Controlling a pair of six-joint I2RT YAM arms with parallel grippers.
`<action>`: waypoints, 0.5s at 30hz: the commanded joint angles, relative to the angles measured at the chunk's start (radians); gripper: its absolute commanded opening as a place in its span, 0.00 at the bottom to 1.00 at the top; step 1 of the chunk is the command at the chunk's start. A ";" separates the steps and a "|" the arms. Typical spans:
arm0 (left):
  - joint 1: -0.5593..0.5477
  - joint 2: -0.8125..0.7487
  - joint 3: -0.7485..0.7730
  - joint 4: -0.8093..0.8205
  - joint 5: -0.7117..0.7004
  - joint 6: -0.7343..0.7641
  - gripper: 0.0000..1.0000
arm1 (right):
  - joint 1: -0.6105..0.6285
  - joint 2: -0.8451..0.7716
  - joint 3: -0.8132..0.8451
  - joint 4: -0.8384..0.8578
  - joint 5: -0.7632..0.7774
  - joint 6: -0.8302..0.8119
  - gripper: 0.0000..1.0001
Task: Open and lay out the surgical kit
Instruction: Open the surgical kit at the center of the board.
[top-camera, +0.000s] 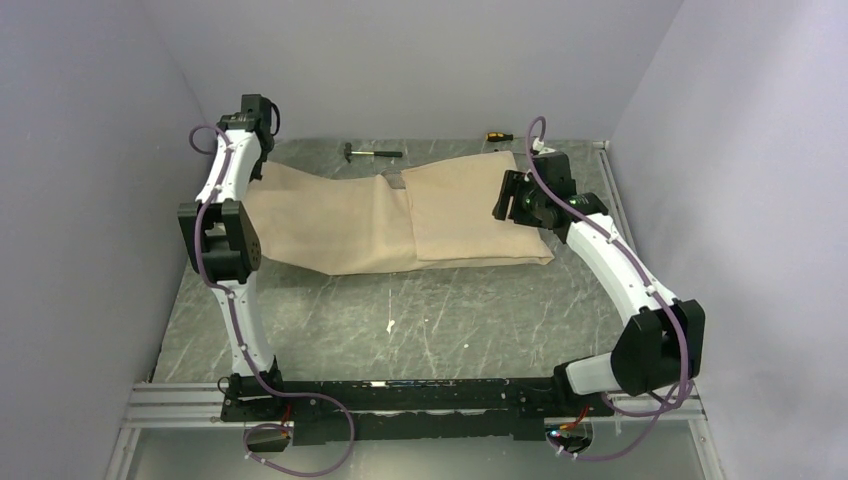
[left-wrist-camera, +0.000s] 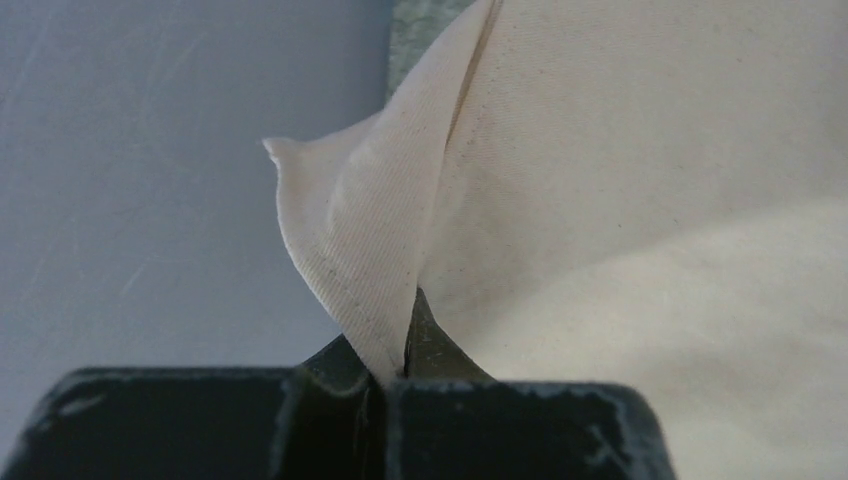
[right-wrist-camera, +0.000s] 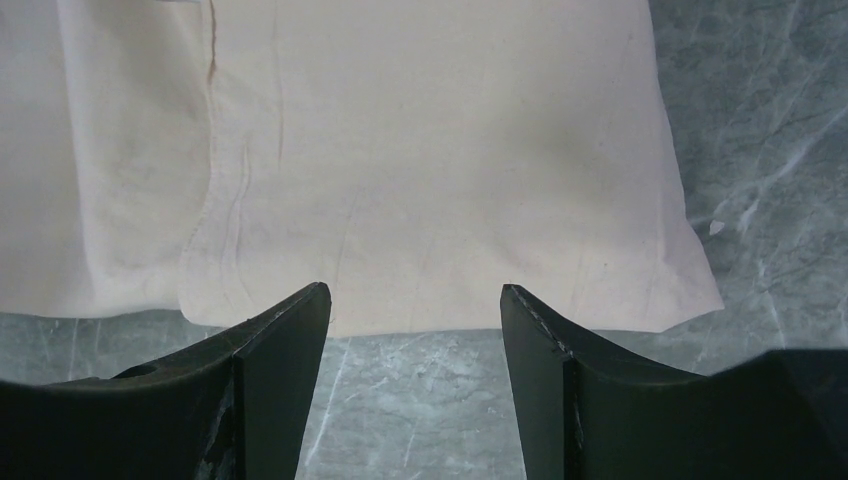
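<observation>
Item: left gripper (left-wrist-camera: 392, 345) — held at the far left of the table (top-camera: 400, 320), fingers pressed together on a raised corner of the wrap cloth (top-camera: 330, 215). The beige cloth is spread across the far half of the table. Its right portion is folded as a flap over the flatter left portion, and whatever lies within is hidden. Beyond the cloth's far edge, a black-handled hammer (top-camera: 372, 153) is laid near the middle, and a yellow-handled screwdriver (top-camera: 496, 135) further right, by the back wall. Item: right gripper (right-wrist-camera: 415, 315) — poised over the near edge of the folded flap, fingers spread wide, nothing held between them.
</observation>
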 joint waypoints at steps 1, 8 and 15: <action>-0.003 0.015 0.009 0.072 -0.185 0.013 0.16 | -0.008 0.014 0.061 -0.009 -0.016 -0.010 0.67; -0.004 0.032 0.032 0.037 -0.291 -0.083 0.99 | -0.020 0.041 0.089 -0.018 -0.036 -0.015 0.67; -0.002 0.040 0.050 -0.025 -0.094 -0.218 0.99 | -0.036 0.059 0.113 -0.025 -0.074 -0.019 0.67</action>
